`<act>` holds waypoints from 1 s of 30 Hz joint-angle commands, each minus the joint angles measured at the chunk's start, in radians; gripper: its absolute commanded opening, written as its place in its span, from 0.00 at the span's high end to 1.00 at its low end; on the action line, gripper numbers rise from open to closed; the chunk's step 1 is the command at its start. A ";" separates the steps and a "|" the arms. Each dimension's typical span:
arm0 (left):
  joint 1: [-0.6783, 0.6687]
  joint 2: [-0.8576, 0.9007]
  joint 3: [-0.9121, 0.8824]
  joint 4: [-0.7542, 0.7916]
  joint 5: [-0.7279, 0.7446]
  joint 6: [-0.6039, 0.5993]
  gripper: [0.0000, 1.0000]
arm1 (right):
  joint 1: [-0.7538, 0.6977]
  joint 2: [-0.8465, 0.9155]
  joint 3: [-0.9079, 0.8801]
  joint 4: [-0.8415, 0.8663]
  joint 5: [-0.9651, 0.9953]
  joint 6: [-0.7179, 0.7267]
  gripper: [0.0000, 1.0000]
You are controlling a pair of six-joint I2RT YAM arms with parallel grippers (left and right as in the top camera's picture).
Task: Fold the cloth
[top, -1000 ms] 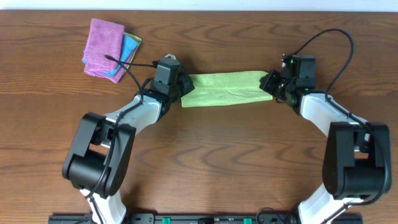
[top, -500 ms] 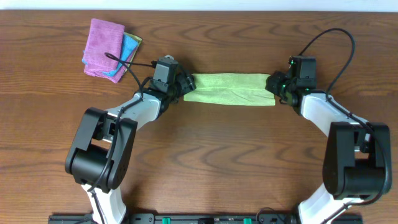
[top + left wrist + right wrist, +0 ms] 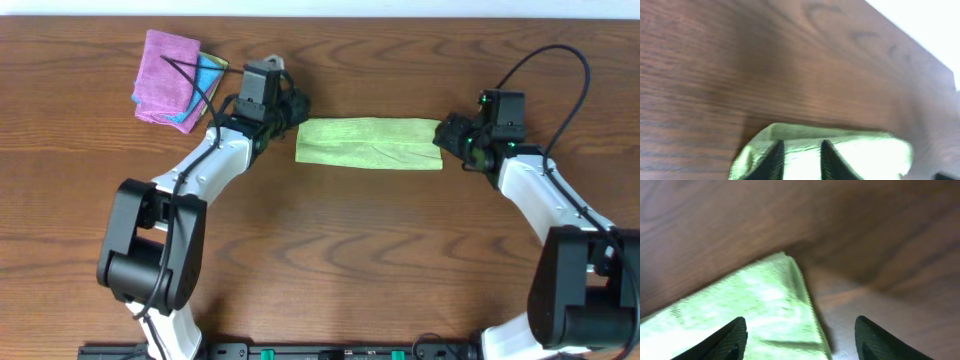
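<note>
The green cloth (image 3: 368, 143) lies flat on the wooden table as a long folded strip. My left gripper (image 3: 293, 108) hangs just off the cloth's far-left corner, apart from it. In the left wrist view its fingers (image 3: 775, 157) stand a narrow gap apart with nothing between them, and the cloth (image 3: 865, 155) shows below. My right gripper (image 3: 447, 136) sits at the strip's right end. Its jaws (image 3: 800, 319) are wide open over the cloth's corner (image 3: 755, 300), holding nothing.
A stack of folded cloths, pink (image 3: 165, 75) on top of blue (image 3: 208, 78), sits at the back left near the left arm's cable. The table's far edge (image 3: 920, 30) lies close behind the left gripper.
Both grippers have let go of the cloth's ends. The strip has settled flat. The left gripper drew back up and toward the table's far edge; the right one backed off to the right and opened wide.
</note>
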 commanded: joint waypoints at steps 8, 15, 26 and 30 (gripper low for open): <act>-0.063 0.084 0.013 -0.003 0.007 -0.025 0.94 | -0.008 0.089 0.013 0.047 -0.107 -0.044 0.27; -0.080 0.163 0.013 0.001 0.006 -0.029 0.94 | -0.007 0.123 0.013 0.066 -0.124 -0.044 0.28; -0.080 0.214 0.013 0.023 0.005 -0.051 0.94 | 0.004 0.163 0.013 0.108 -0.126 -0.028 0.32; -0.080 0.214 0.013 0.023 0.006 -0.051 0.94 | 0.011 0.187 0.013 0.145 -0.143 -0.019 0.36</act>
